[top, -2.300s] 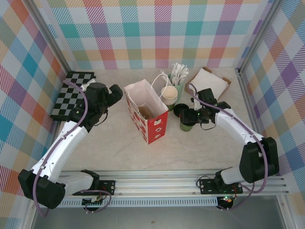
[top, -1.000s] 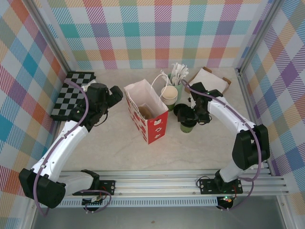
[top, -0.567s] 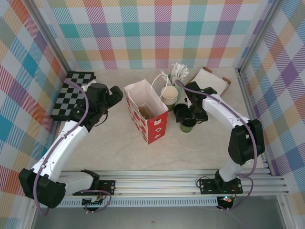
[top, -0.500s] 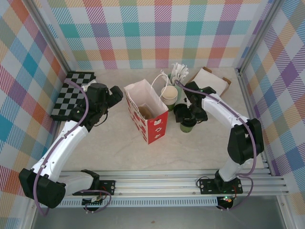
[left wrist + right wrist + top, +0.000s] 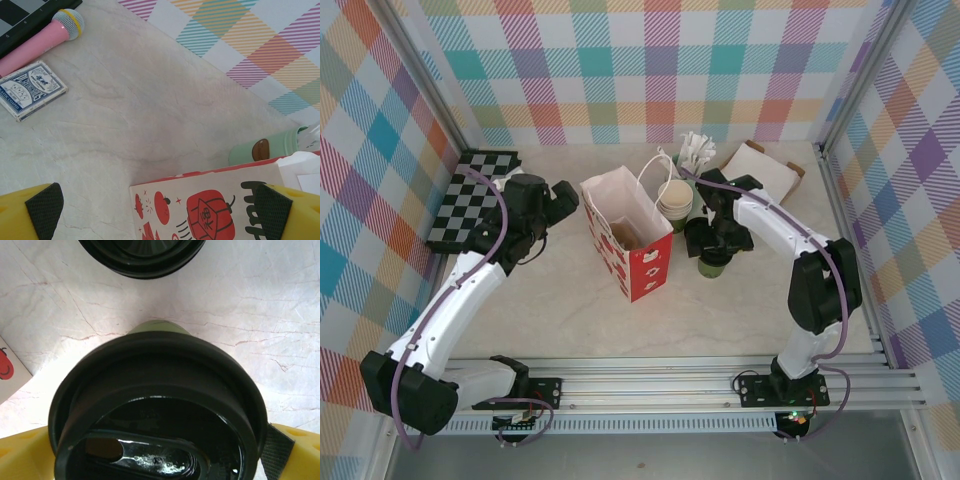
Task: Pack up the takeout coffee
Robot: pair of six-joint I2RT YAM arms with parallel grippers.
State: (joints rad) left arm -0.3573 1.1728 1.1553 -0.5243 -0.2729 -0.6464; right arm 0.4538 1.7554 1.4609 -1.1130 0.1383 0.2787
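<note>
Seen from above, at ten o'clock of the marble tabletop [image 5: 550, 310], a black-and-white checkerboard [image 5: 472, 200]. Near one o'clock, a stack of cream paper cups [image 5: 674, 198], with a green cup of white cutlery [image 5: 696, 155] just beyond. At two o'clock, an open cardboard box [image 5: 765, 172]. From the left wrist, a pink toy microphone [image 5: 40, 42] at eleven o'clock against the board's edge, and a blue deck of playing cards [image 5: 31, 90] at nine.

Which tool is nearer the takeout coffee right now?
Right. The right tool straddles the takeout coffee, one finger on either side of it. The left tool hangs on the other side of the paper bag, away from the cup.
</note>
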